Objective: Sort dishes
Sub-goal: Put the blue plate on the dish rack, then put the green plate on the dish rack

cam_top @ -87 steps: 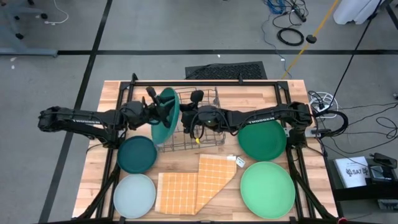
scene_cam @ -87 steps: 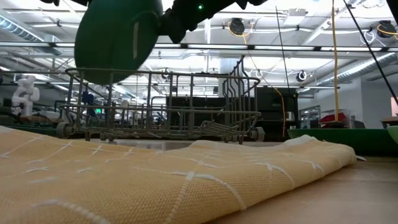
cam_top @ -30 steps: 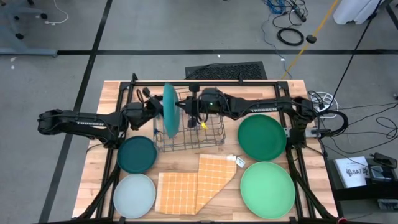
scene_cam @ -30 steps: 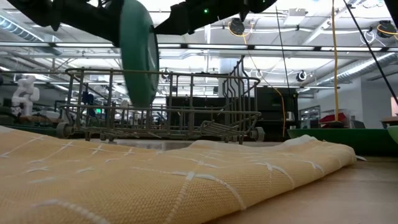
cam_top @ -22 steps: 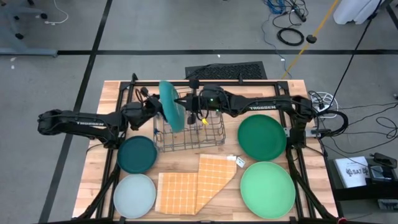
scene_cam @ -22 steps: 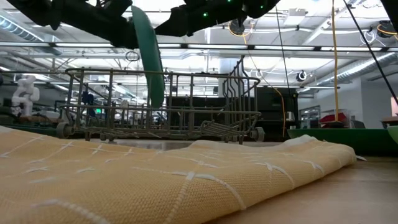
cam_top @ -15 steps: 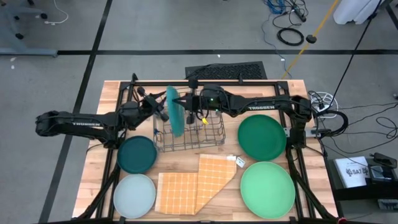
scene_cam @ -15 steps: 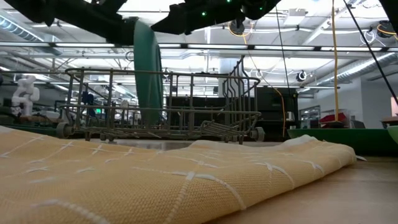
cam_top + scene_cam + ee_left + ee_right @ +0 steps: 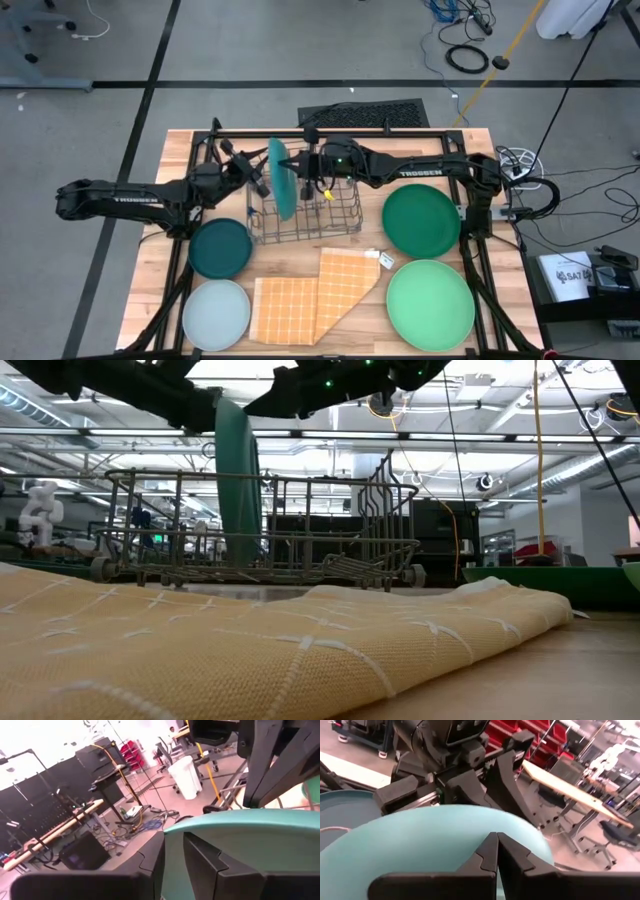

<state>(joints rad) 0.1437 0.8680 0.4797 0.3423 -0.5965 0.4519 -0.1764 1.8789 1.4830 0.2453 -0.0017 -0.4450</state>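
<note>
A pale wooden plank bench (image 9: 420,150) stands on a grey floor marked with dark tape lines; cables trail across the floor past its far edge. On the bench a grey wire rack (image 9: 325,215) sits near the middle, and the teal-blue plate (image 9: 280,178) stands on edge in the rack's left part. The left hand (image 9: 258,172) is just beside the plate's left face with its fingers spread, apart from the plate. The right hand (image 9: 298,163) meets the plate from the right, its fingers pressed together on the rim.

In front of the rack an orange checked cloth (image 9: 315,295) lies folded. The dark teal plate (image 9: 220,247) and the pale blue plate (image 9: 216,314) lie flat on the left side of the bench, the deep green plate (image 9: 421,220) and the light green plate (image 9: 430,303) on the right.

In the low view the cloth (image 9: 280,650) fills the foreground, with the rack (image 9: 300,530) behind it and, beyond, a large hall with ceiling strip lights and beams.
</note>
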